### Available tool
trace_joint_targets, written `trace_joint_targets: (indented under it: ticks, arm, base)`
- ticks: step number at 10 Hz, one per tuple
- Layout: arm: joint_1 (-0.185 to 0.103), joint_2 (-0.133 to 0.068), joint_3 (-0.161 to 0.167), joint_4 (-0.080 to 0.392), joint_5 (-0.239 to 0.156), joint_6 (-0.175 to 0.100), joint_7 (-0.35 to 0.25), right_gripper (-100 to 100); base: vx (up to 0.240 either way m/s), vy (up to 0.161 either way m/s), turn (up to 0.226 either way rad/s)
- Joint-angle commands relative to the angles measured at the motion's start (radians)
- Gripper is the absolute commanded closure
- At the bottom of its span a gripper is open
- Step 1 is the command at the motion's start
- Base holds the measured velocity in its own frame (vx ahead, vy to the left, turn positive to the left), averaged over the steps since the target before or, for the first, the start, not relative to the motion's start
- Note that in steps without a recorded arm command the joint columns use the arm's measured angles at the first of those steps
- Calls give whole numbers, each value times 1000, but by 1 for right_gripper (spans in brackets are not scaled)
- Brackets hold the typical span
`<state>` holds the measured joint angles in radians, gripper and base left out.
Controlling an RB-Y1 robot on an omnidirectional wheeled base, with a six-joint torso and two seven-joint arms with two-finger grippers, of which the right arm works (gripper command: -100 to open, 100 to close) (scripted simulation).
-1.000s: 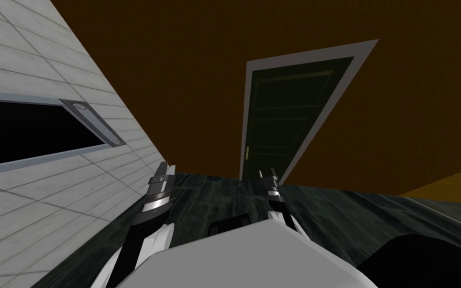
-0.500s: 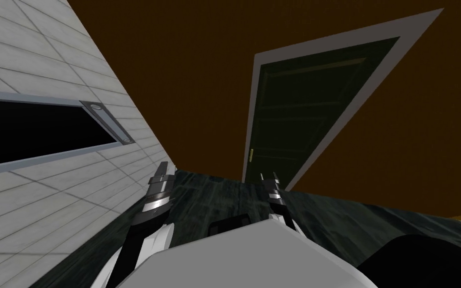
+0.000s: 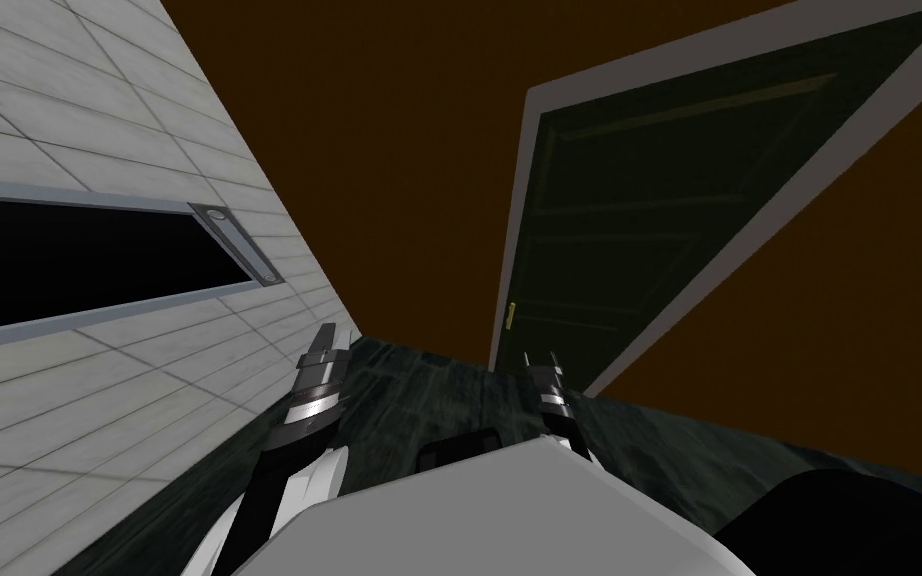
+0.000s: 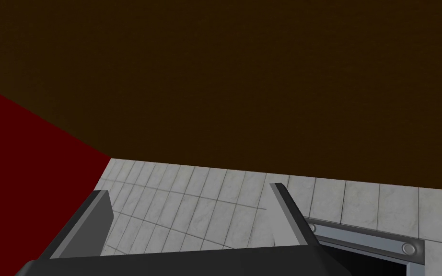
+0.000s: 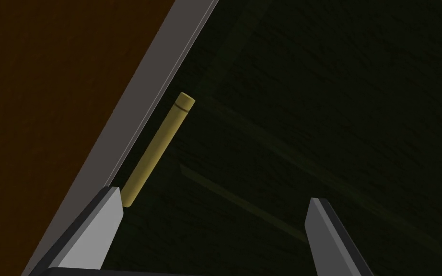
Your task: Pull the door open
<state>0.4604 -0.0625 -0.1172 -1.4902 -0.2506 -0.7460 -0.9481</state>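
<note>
Right end effector point(image 5: 214, 195) spread wide and empty before the door point(image 3: 629, 220).

The door is dark green with recessed rectangular panels, set in a flat grey frame point(image 3: 521, 200) in a matte brown wall point(image 3: 369, 150). Its slim, yellowish, cylindrical handle point(image 5: 157, 148) shows near one blade-like finger. The left end effector point(image 3: 334, 335), equally spread and empty, hangs beside a white tiled wall point(image 3: 99, 100).

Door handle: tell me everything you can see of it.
The handle is a slim, round, dull yellow bar, brass-like, with a thin groove ringing one end. It stands upright on the dark green door, close to the edge by the grey frame. The door looks shut. The right hand is open in front of it, with one finger near the bar's ungrooved end. The bar is not between the fingers, and no contact is evident.
</note>
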Motion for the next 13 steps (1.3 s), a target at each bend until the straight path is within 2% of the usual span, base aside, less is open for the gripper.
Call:
trace_joint_targets:
  ticks: [1, 13]
  arm:
    - [-3, 4, -6, 29, -14, -5, -39, -100]
    - [-22, 41, -42, 215, -99, -49, -274, -100]
  base:
    - [85, -33, 130]
    - [92, -44, 99]
